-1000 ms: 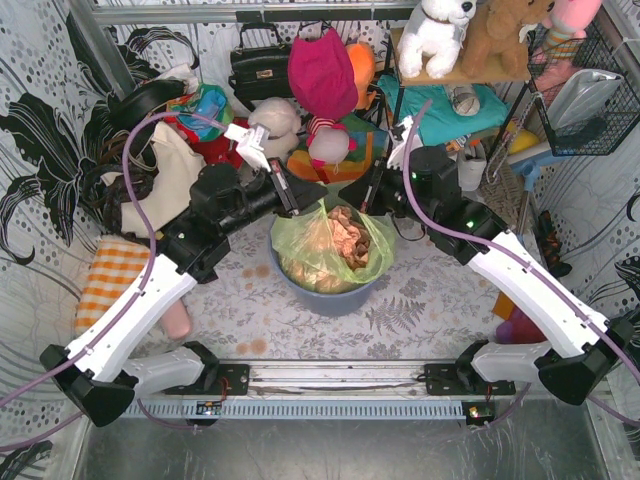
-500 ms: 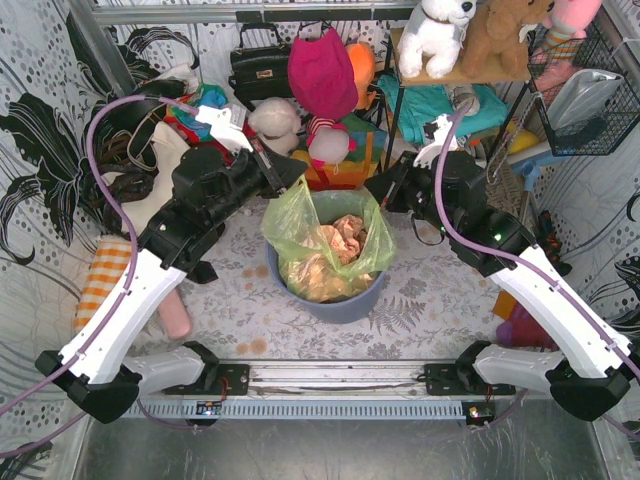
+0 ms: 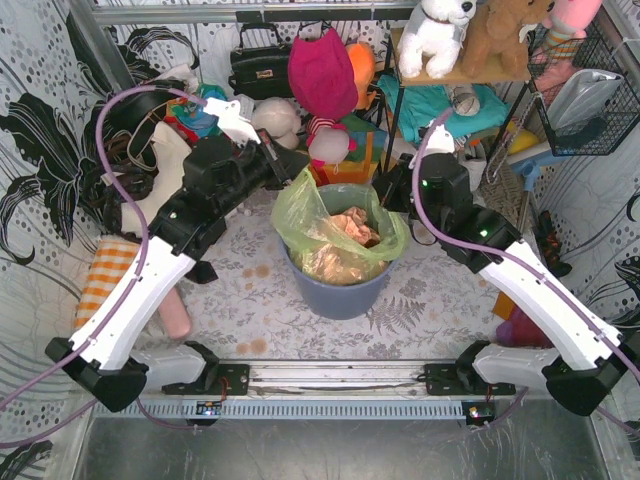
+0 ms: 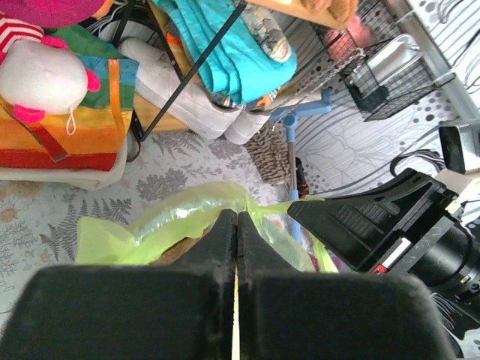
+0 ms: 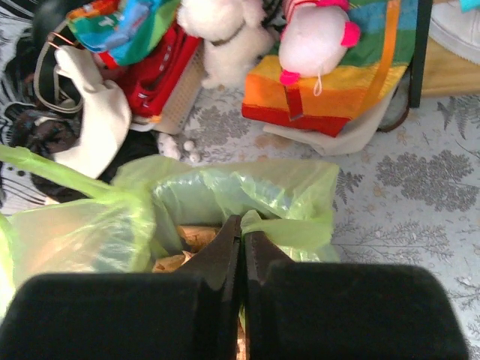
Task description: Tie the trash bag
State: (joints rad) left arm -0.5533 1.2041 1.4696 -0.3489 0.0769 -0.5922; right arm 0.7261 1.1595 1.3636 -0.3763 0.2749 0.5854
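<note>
From above, we are seeing the trash bag (image 3: 335, 222) sitting in the blue-grey bin (image 3: 335, 292), with crumpled brown paper (image 3: 345, 248) showing inside. Our left gripper (image 3: 299, 174) is meeting the bag's far-left rim and our right gripper (image 3: 391, 195) its far-right rim. Both seem to be pinching plastic, though their fingertips are hard to make out.

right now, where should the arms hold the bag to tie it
At the loose rim, on opposite sides, each arm coming in from its own side. There the bag stands above the bin as thin slack flaps, while its middle is stuffed with paper. The left gripper and right gripper look shut on just those flaps.
</note>
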